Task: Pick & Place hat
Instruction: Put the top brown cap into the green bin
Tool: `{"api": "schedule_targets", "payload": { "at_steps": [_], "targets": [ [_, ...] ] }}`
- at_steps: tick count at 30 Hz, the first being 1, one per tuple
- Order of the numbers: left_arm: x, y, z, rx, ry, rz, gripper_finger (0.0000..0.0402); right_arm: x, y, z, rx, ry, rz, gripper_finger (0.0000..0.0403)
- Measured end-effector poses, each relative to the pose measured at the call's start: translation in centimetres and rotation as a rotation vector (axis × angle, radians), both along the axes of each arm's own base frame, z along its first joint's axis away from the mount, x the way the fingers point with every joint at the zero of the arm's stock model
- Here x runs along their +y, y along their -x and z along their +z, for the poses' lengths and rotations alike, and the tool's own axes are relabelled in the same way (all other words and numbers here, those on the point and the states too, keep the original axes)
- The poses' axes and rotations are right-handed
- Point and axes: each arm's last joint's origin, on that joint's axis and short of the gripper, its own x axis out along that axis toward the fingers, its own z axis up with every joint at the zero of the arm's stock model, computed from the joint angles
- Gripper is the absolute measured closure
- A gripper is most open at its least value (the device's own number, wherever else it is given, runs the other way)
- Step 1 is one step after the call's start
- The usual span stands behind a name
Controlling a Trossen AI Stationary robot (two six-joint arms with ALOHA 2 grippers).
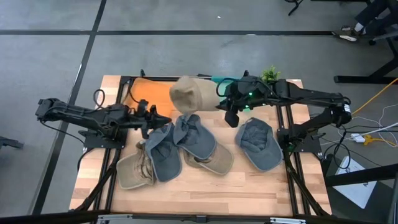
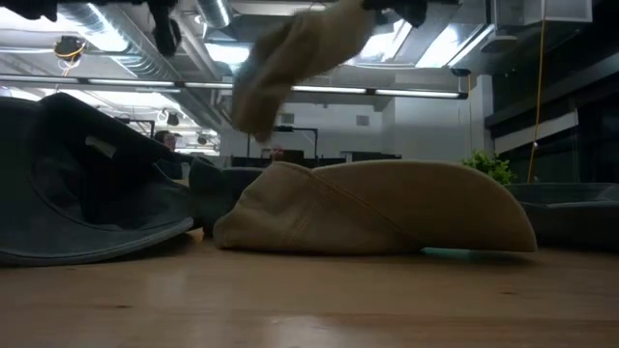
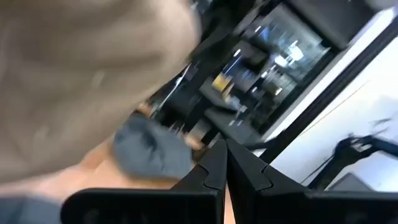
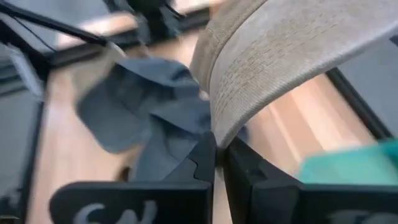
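Note:
A tan hat (image 1: 188, 94) hangs in the air over the table's far middle, with my right gripper (image 1: 216, 101) shut on it; the low view shows this hat (image 2: 290, 53) high above the tabletop. My left gripper (image 1: 166, 119) is shut and holds nothing, pointing level toward the table's right, just left of a pile of hats. In that pile, grey hats (image 1: 186, 138) and tan hats (image 1: 135, 171) lie overlapping on the wooden table (image 1: 205, 186). Another grey hat (image 1: 259, 144) lies alone at the right. My right gripper pinches the tan hat's edge (image 4: 219, 127) between its two fingers. The fingers come from the table's right, slanting downward. The hat reaches out beyond the fingertips toward the table's left, lifted clear of the table and of the other hats.
An orange sheet (image 1: 148, 89) lies at the table's far left. A teal object (image 1: 219, 79) and a small green plant (image 1: 270, 74) stand at the far edge. In the low view a tan hat (image 2: 377, 208) and a grey hat (image 2: 87, 184) fill the table's near part.

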Motion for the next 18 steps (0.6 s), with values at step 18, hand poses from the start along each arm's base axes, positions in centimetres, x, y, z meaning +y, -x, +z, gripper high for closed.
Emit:
{"api": "schedule_targets", "payload": {
  "at_steps": [18],
  "targets": [
    [0.1, -0.7, -2.0, 0.192, -0.119, 0.065, 0.0377, 0.2, -0.2, -0.5, 0.033, -0.095, 0.035, 0.0383]
  ]
}}
